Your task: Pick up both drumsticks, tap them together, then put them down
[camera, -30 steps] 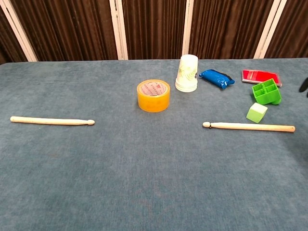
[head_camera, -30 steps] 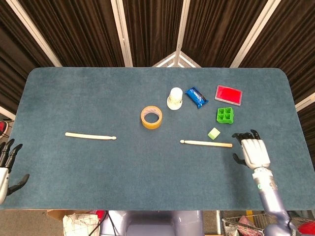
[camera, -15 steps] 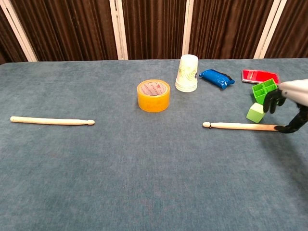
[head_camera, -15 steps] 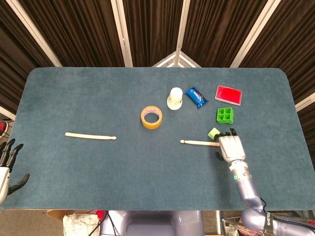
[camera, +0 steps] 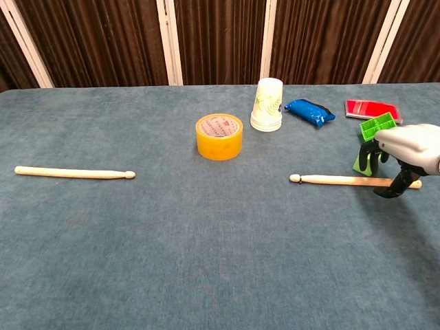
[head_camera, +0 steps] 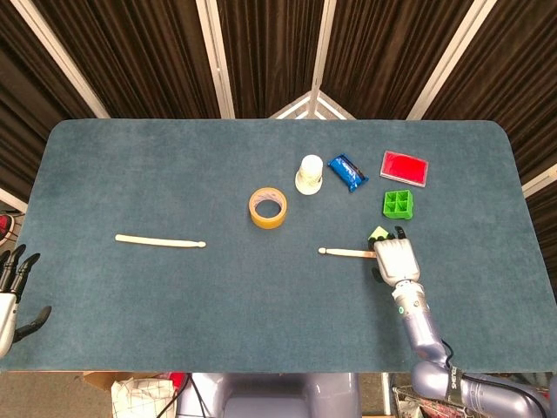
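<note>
Two pale wooden drumsticks lie flat on the blue table [head_camera: 174, 157]. The left drumstick [head_camera: 161, 240] [camera: 74, 172] lies alone at the left. The right drumstick [head_camera: 346, 252] [camera: 337, 180] points its tip left, and its handle end runs under my right hand [head_camera: 394, 259] [camera: 405, 151]. That hand hovers over the handle with fingers [camera: 368, 158] on the far side and the thumb [camera: 395, 187] on the near side, not closed on it. My left hand [head_camera: 13, 287] hangs open off the table's left front corner, far from its stick.
A yellow tape roll [head_camera: 267, 207] [camera: 219, 136] and a paper cup [head_camera: 309, 174] stand mid-table. A blue packet [head_camera: 347, 172], a red box [head_camera: 405, 167], a green tray [head_camera: 398, 204] and a light green cube [head_camera: 377, 233] crowd the area just beyond my right hand.
My right hand has moved left from the table's right side and now covers the right drumstick's handle end. The left hand and both sticks have stayed put.
</note>
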